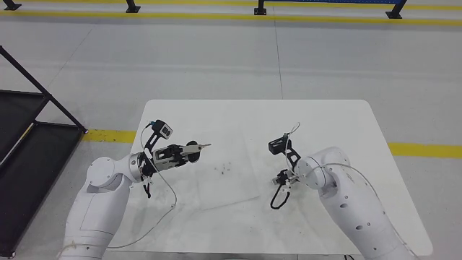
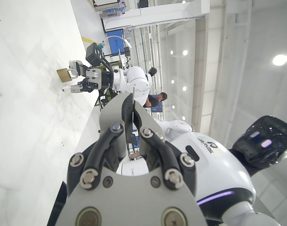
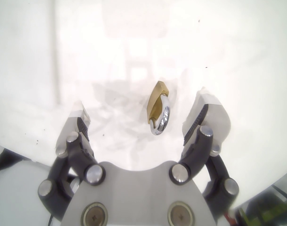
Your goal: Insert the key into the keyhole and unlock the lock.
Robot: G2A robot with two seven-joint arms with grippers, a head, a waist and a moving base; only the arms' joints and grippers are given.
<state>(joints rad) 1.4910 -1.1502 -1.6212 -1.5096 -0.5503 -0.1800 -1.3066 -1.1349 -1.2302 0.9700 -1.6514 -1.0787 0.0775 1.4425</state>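
Left gripper (image 2: 131, 105) pinches the key (image 2: 133, 95) (edge-on in its wrist view); right gripper (image 3: 141, 105) gapes wide around the padlock (image 3: 156, 102)

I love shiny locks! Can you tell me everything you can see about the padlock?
The padlock is small, with a gold body that looks like brass and a shiny silver metal loop that looks shut. It rests on the white table. Its loop end points towards the right gripper. It sits between that gripper's open fingers and touches neither one.
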